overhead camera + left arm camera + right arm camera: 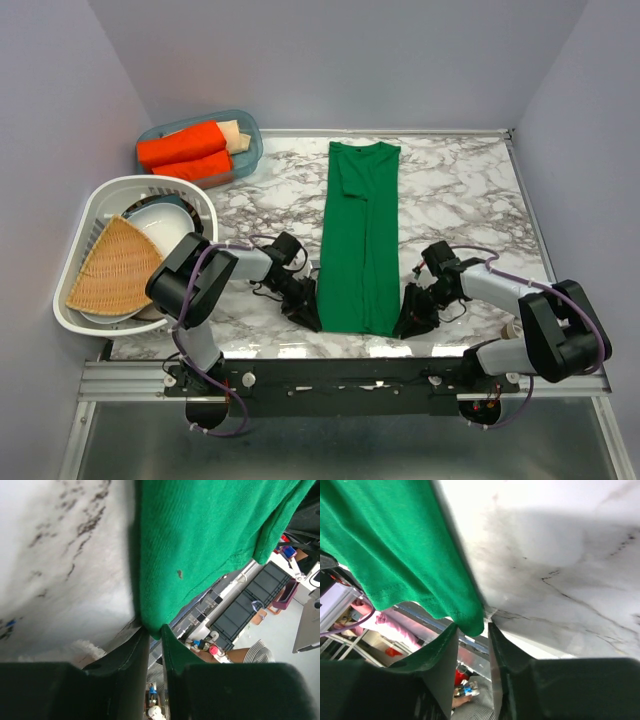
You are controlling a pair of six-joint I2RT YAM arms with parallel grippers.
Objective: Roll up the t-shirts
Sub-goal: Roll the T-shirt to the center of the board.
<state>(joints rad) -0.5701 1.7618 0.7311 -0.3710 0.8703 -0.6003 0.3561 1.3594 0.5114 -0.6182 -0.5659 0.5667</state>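
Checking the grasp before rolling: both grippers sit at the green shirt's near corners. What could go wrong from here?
1. Only the corner tip of the shirt lies between the fingers of the left gripper and the right gripper; so shallow a bite may slip out.
2. The shirt is folded in layers; the jaws might catch only some, giving a skewed roll.

Top view: lit brightly and evenly from overhead; shadows kept soft and short; bright glare patches seen on marble table's near edge; focus sharp; slight wide-angle bowing noted at frame edges. Wrist views: tabletop overexposed to near white, veins smeared and soft; dark shadow band cast along edge of green t-shirt [200,540]; near fingers [132,665] underexposed, blurred.
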